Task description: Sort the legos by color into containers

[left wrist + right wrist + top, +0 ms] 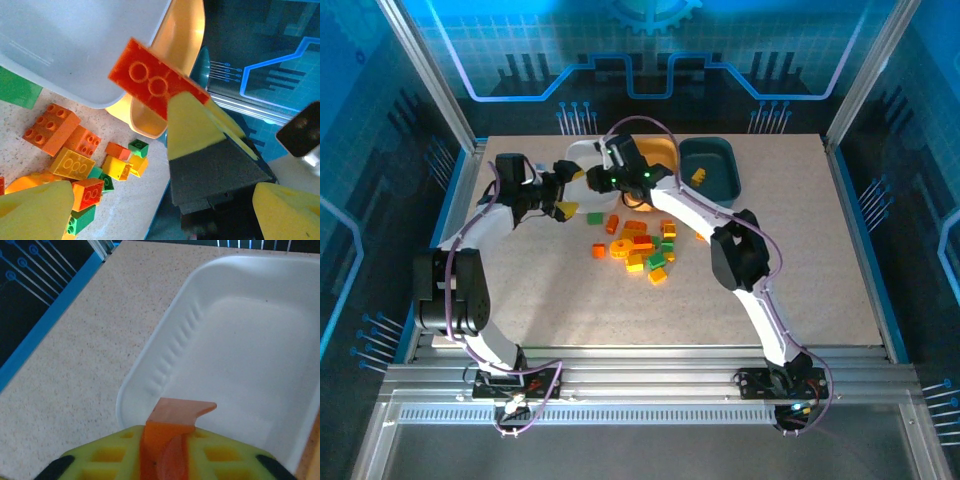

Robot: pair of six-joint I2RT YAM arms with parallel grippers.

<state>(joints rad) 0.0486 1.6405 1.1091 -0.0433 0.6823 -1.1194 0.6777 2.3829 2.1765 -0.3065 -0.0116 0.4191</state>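
Speckled beige tabletop (pixel 800 260), blue circuit-patterned walls (pixel 740 40)

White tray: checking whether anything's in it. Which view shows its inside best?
Right wrist: it looks into the white tray, visible floor bare. Left wrist catches one corner; top external has it mostly behind the arms.

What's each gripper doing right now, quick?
Left gripper: open, holding nothing.
Right gripper: fingers closed on an orange-red brick, over the white tray.
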